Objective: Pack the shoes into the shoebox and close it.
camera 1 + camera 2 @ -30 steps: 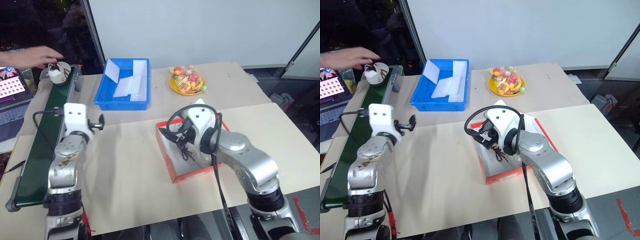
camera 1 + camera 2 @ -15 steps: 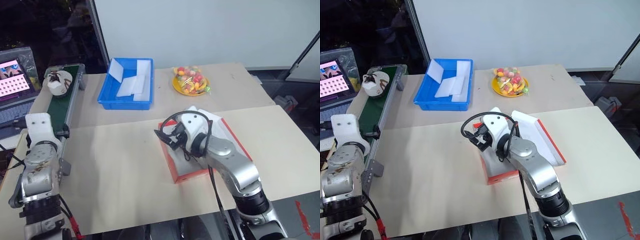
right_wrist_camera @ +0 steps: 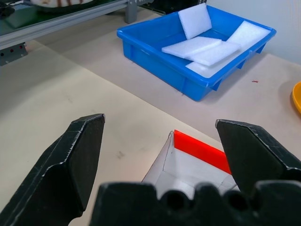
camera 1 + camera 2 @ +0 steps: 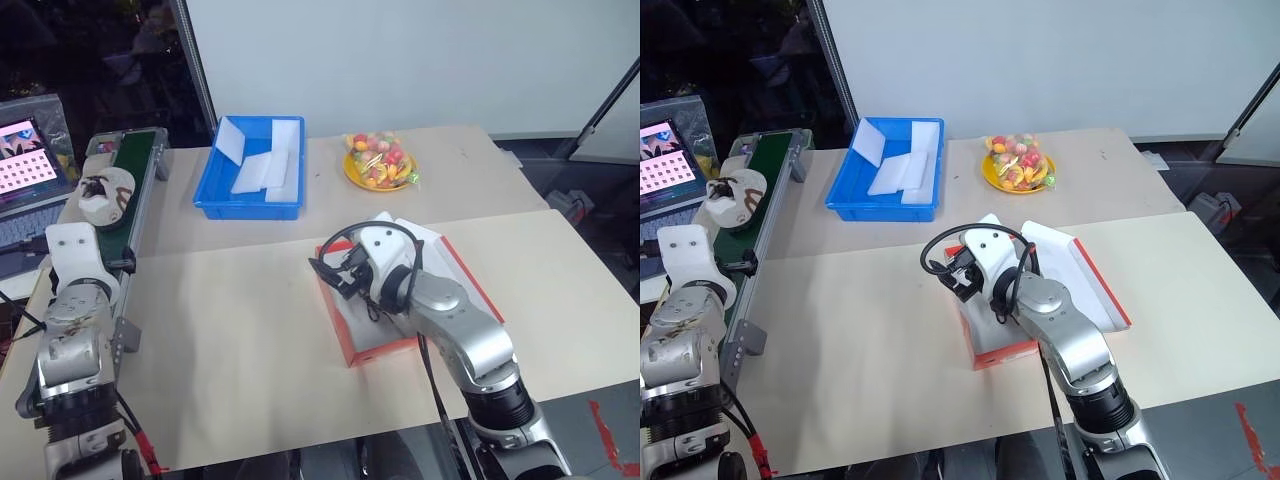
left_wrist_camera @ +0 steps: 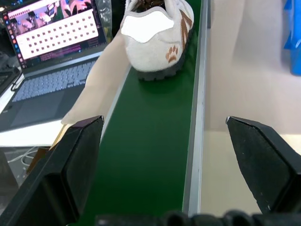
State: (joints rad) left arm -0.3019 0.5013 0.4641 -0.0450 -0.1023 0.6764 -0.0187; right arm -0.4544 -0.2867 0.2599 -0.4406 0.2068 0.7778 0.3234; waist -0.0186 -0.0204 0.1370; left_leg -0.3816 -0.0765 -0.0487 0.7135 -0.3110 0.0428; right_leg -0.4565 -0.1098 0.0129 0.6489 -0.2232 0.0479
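One shoe [image 5: 157,35] is seen on the green belt [image 5: 146,155], well left of the shoebox [image 4: 400,300], which lies open on the worktop [image 4: 240,340]. The other shoe is already seen packed. The left gripper [image 5: 164,160] is aimed at the shoe and the right gripper [image 3: 162,155] is held over the shoebox, both with jaws wide and empty.

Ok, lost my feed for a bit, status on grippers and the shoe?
Left gripper open, lined up on the conveyor belt, empty. Right gripper open over the open shoebox. One shoe on belt ahead of the left gripper. Nothing between them.
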